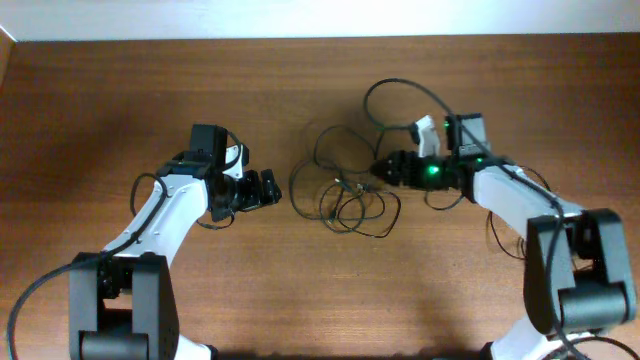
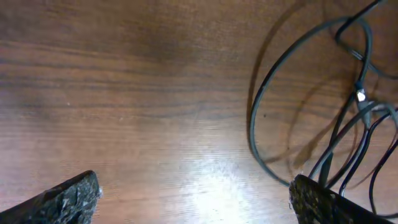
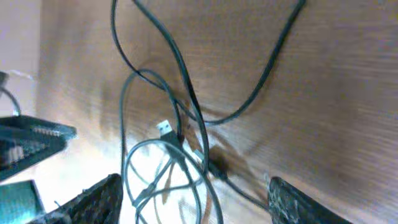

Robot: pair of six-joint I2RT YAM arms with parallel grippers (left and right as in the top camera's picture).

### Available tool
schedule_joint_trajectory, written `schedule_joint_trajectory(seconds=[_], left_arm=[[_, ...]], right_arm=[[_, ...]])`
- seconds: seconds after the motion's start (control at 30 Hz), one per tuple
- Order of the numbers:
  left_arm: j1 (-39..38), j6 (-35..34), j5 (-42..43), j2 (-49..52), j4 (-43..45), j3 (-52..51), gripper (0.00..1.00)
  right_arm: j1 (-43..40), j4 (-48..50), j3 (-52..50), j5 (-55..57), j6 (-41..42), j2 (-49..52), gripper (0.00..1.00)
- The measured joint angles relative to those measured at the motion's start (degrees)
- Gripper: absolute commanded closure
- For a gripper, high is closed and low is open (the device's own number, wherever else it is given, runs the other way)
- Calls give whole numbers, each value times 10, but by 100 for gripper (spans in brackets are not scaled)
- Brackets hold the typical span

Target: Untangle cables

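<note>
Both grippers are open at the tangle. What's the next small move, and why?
Probably back the right gripper away, move the left gripper to the cables and close it there, because several strands cross just beside its open fingers. The left gripper, also open, has mostly bare table under it, so it has to shift across before it can grasp.

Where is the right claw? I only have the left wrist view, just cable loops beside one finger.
Observer: The right claw sits across the cables from the left claw, at the tangle's opposite edge.
Operator: Gripping anything?
Observer: No; its fingers are spread, strands lying between them unpinched.
Operator: That silvery tip I see?
Observer: The right wrist view shows a flat USB-style plug inside a loop.
</note>
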Motion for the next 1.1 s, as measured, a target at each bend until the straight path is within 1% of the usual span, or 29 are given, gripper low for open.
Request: schedule_joint_trajectory(seconds=[0.03, 0.1, 0.17, 0.2, 0.23, 0.3, 0.33, 0.4, 0.47, 0.5, 0.53, 0.6, 0.67, 0.7, 0.73, 0.77, 0.8, 0.83, 0.87, 0.93, 0.97, 1.0, 1.03, 1.1], left_arm=[[0, -5, 0, 0, 9, 0, 2], [0, -41, 0, 0, 87, -4, 1], [0, -62, 9, 0, 139, -3, 1], [0, -68, 19, 0, 130, 2, 1], [0, -71, 22, 0, 103, 15, 1], [-9, -77, 15, 1, 13, 84, 1], [-26, -77, -9, 1, -35, 158, 1], [-60, -74, -67, 1, -89, 248, 1], [-116, -67, -130, 0, -96, 320, 1], [-139, -63, -150, -1, -95, 330, 1], [-172, -55, -194, 1, -98, 331, 1], [-209, -50, -247, 15, -94, 331, 1], [-238, -44, -285, 61, -81, 331, 1], [-240, -43, -289, 77, -73, 331, 6], [-242, -42, -296, 107, -51, 331, 27], [-242, -39, -300, 140, -34, 331, 34], [-241, -13, -297, 167, -7, 330, 37], [-241, 8, -291, 185, 12, 330, 37], [-242, 44, -275, 210, 42, 330, 38], [-242, 102, -254, 248, 71, 330, 39], [-242, 117, -249, 258, 79, 330, 46], [-242, 135, -245, 272, 87, 330, 81], [-242, 140, -244, 279, 91, 330, 100], [-242, 149, -243, 287, 95, 330, 100]], right_arm=[[-20, -17, 0, -9, 3, -12, 19], [-40, -49, 3, -10, 4, -17, 16], [-53, -67, 3, 5, 5, -17, 15], [-57, -71, 3, 13, 4, -17, 15], [-61, -72, 3, 17, 4, -17, 15], [-66, -73, 3, 24, 5, -17, 15], [-66, -71, 3, 28, 5, -17, 15], [-66, -71, 3, 28, 4, -17, 15], [-66, -72, 3, 30, 4, -18, 15], [-66, -72, 3, 30, 4, -18, 15], [-66, -72, 3, 30, 4, -18, 14], [-66, -71, 3, 30, 4, -18, 14], [-66, -71, 3, 31, 4, -18, 14], [-66, -71, 3, 34, 4, -18, 14], [-66, -72, 3, 40, 4, -18, 14], [-66, -74, 3, 47, 4, -18, 14], [-66, -75, 3, 50, 4, -18, 14], [-66, -74, 3, 53, 5, -18, 14], [-66, -75, 3, 56, 4, -18, 14], [-66, -75, 4, 57, 4, -18, 14], [-66, -75, 3, 58, 4, -18, 14], [-66, -74, 4, 58, 4, -18, 14], [-66, -74, 4, 58, 4, -18, 14], [-66, -74, 4, 58, 4, -18, 23]])
